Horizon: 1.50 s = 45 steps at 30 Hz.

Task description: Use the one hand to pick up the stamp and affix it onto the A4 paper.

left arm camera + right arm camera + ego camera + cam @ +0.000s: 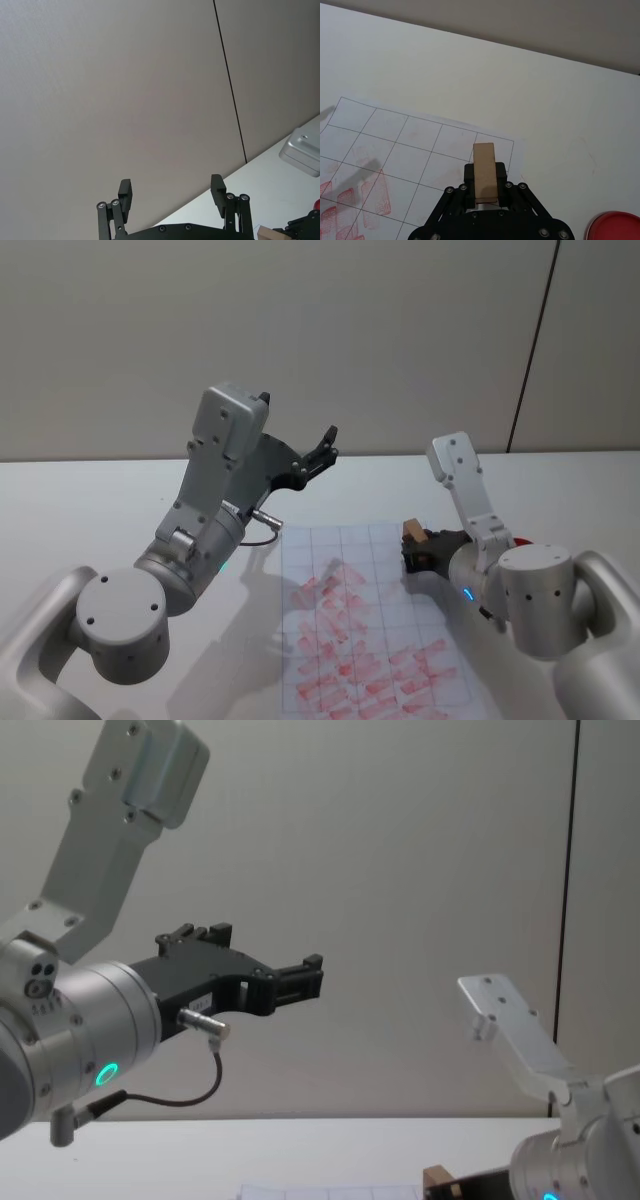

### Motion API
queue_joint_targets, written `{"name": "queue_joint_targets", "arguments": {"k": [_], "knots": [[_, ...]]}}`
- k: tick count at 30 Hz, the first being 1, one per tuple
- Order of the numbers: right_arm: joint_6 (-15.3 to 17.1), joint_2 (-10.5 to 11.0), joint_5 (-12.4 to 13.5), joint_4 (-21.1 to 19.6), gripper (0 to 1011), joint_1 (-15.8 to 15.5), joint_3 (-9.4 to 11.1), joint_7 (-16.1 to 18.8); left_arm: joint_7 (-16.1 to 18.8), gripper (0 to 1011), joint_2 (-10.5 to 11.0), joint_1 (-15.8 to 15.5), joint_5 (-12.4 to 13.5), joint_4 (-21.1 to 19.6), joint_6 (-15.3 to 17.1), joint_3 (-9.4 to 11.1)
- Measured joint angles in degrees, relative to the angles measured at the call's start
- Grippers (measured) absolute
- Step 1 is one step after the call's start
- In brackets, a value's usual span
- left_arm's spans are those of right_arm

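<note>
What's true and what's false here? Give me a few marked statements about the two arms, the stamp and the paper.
The right gripper holds the stamp. True.
The left gripper presses on the A4 paper. False: it hangs open in the air, holding nothing.
The paper is blank. False: red prints fill many of its boxes.
A red round thing lies on the table to the right of the paper. True.

Gridded white paper [350,545] lies flat, lower centre, full of red prints. The tan stamp [416,532], in the right gripper [420,554], stands over its upper-right corner.
</note>
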Motion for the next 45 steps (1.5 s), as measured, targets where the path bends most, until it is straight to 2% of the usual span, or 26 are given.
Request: {"name": "queue_joint_targets", "arguments": {"k": [9,21,29,38,45], "knots": [[-0.01,-0.35,1.69,1.85,219,0.4,0.61,-0.47,0.0,1001,0.0,0.0,0.0,0.0,0.0,0.0],[-0.24,-0.37,2.4,1.39,219,0.15,0.96,-0.65,0.0,1001,0.0,0.0,0.0,0.0,0.0,0.0],[-1.04,0.15,2.2,-2.76,219,-1.18,1.05,-0.74,0.0,1001,0.0,0.0,0.0,0.0,0.0,0.0],[-1.66,1.0,1.8,-10.72,219,-2.23,1.7,-1.48,0.0,1001,0.0,0.0,0.0,0.0,0.0,0.0],[-1.09,1.84,1.8,-15.32,219,-3.05,2.6,-2.68,0.0,1001,-0.01,0.0,0.0,0.0,0.0,0.0]]}}
